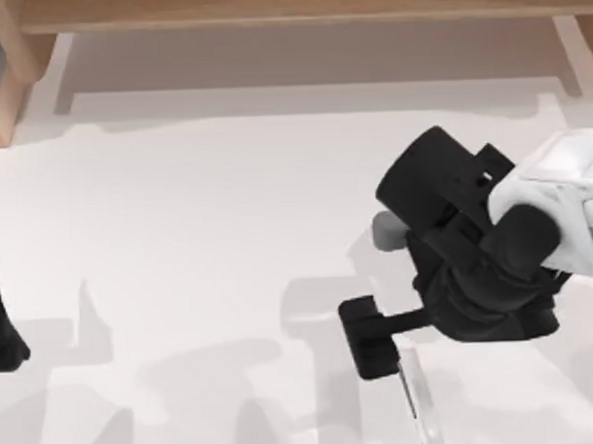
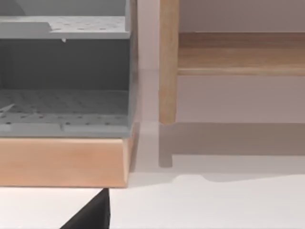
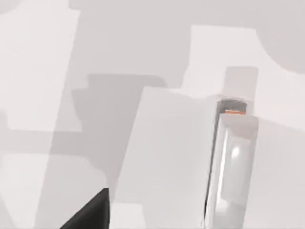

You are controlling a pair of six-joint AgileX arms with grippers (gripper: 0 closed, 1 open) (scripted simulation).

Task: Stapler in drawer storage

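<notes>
While the stapler (image 1: pixel 418 398) lay on the tabletop (image 1: pixel 200 245), right hand (image 1: pixel 369 336) hovered just beside it; finger state indeterminate; left arm parked at left edge.

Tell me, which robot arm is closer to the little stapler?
Right. The right gripper hovers beside the stapler, which lies on the table toward the top view's bottom right. The left arm sits parked at the far left edge.

A grey drawer unit (image 2: pixel 64 81) with dotted shelves sits on a light wooden base (image 2: pixel 62 161) that rests on the white tabletop (image 2: pixel 209 202). Beside it stands a wooden post (image 2: pixel 167 62), joined to a wooden rail (image 2: pixel 240 53) behind.
</notes>
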